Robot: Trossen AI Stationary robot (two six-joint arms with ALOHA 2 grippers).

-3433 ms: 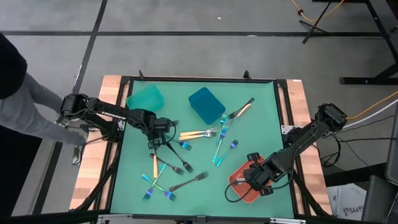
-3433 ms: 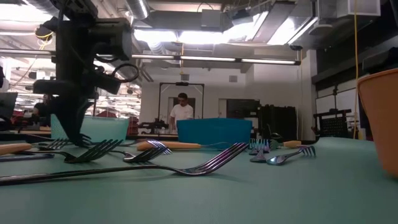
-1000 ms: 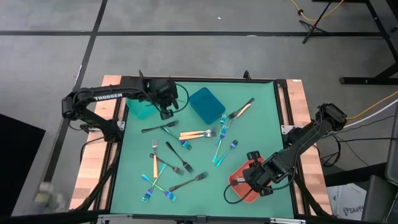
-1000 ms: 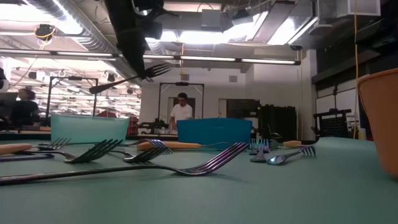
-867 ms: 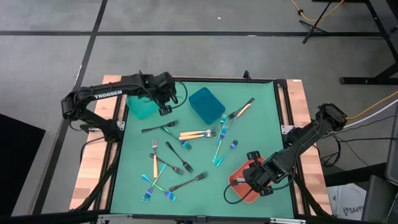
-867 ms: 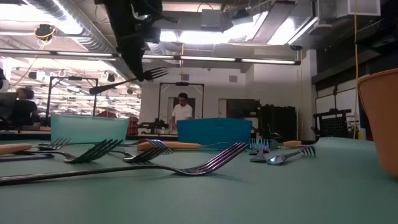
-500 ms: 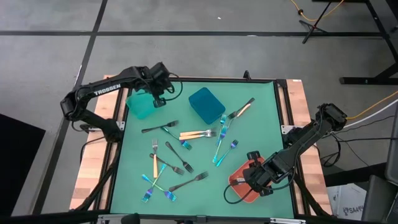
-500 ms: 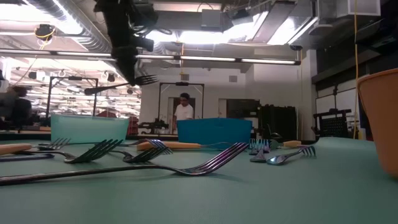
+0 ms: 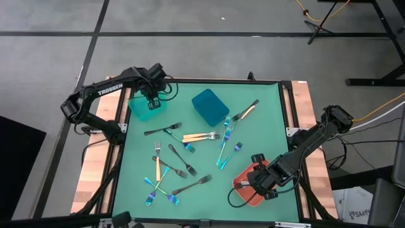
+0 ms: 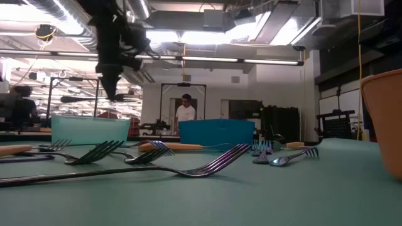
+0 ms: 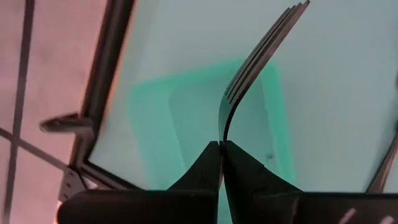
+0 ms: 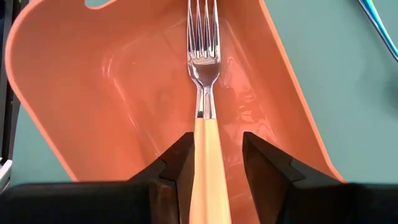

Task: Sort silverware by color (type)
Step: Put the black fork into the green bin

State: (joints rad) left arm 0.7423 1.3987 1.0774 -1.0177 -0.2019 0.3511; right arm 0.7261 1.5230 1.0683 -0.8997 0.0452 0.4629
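1. Hovering above the translucent teal plastic bin (image 9: 147, 105) at the table's far left corner, the left gripper (image 11: 221, 144) pinched the neck of a thin all-black fork (image 11: 258, 59), its jaws pressed tight together on the metal.
2. Seen from table height, the left gripper (image 10: 112, 94) hung well above the teal bin (image 10: 90, 129), the black fork (image 10: 94, 98) jutting out level from it.
3. The right gripper (image 12: 212, 152) rested over the coral-red plastic bin (image 9: 250, 185) at the near right of the green table mat (image 9: 266, 126); a gold-handled fork with a silver head (image 12: 203, 81) lay between its two dark fingers (image 12: 267, 162), the fork's head inside the coral-red bin (image 12: 81, 81). The fingers stood apart on either side of the handle, and whether they touched it could not be told.
4. A dark blue plastic bin (image 9: 211, 106) stood just right of the teal one.
5. The loose forks (image 9: 183, 161) lay scattered across the middle of the mat: gold-handled ones (image 9: 201, 136), iridescent blue-teal ones (image 9: 223, 149) and dark ones (image 9: 162, 130), several crossing one another near the front left.
6. A person in a white top (image 10: 184, 112) stood in the room beyond the table.
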